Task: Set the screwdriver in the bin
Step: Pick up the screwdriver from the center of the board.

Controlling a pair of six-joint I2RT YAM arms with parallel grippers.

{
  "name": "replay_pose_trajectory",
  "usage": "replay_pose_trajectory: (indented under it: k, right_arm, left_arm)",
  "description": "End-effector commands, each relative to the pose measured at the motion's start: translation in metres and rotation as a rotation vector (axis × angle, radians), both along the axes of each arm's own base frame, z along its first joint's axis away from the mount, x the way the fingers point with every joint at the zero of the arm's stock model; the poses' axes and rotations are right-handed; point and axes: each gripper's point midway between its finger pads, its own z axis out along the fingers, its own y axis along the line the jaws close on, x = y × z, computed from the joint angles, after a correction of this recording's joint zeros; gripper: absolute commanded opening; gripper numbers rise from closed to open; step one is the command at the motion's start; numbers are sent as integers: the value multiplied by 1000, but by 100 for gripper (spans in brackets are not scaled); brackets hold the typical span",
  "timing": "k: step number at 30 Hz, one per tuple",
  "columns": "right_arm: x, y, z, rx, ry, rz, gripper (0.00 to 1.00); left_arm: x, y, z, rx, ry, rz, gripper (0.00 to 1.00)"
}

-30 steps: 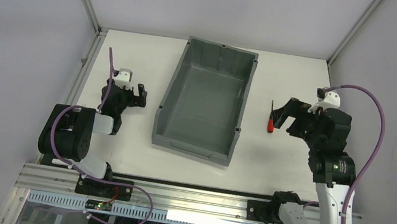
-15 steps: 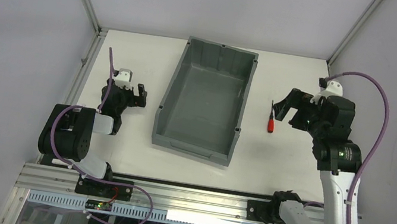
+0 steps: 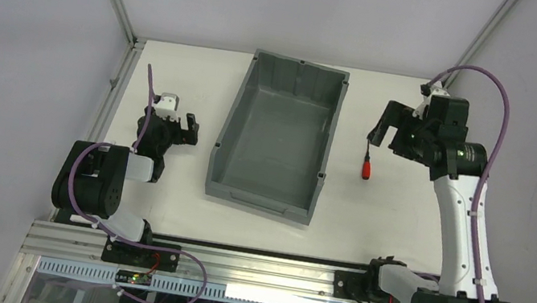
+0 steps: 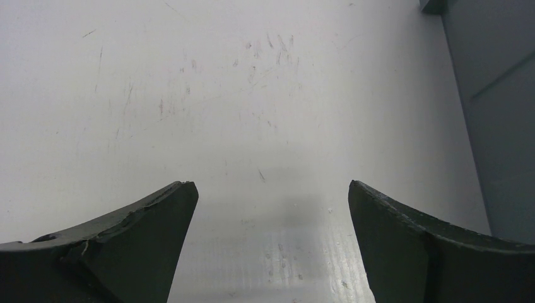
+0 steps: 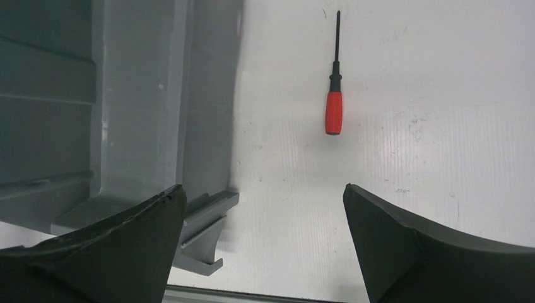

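Since the screwdriver (image 5: 335, 74) is lying flat on the table (image 3: 386, 211), just right of the bin (image 3: 230, 129) and outside it, we're calling this the approach step, imo. Nothing's getting grabbed yet. It's sitting red handle toward the near edge, thin shaft pointing away, roughly parallel w/ the bin's long wall.

We're seeing the right gripper (image 5: 263, 189) hanging over the shaft end, jaws spread wide and holding nothing. In the wrist cam the screwdriver is showing ahead of the tips, not between them. The left gripper (image 4: 268, 186) is also gaping w/ nothing in it, parked over bare table on the bin's other side.

Next we're guessing it needs to drop down, line the jaws up across the handle (the shaft's prob too skinny), pinch, then lift over that tall wall before letting go.
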Motion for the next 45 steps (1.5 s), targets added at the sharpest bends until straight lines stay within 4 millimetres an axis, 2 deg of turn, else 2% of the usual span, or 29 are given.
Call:
replay_pose_trajectory:
  k: [1, 10, 23, 30, 45]
  right_arm:
    - [6, -3, -9, -19, 65, -12, 99]
    - [28, -14, -57, -82, 216, -70, 97]
    - [52, -27, -126, -165, 376, -126, 87]
    - [60, -28, -160, -187, 454, -134, 79]
    - [67, -29, -220, -245, 574, -137, 66]
  left_arm:
    - [2, -6, 16, -15, -54, -23, 99]
    - [2, -6, 16, -15, -54, -23, 99]
    - [2, -6, 16, -15, -54, -23, 99]
    - [2, -6, 16, -15, -54, -24, 99]
    - [2, -6, 15, -15, -53, -24, 99]
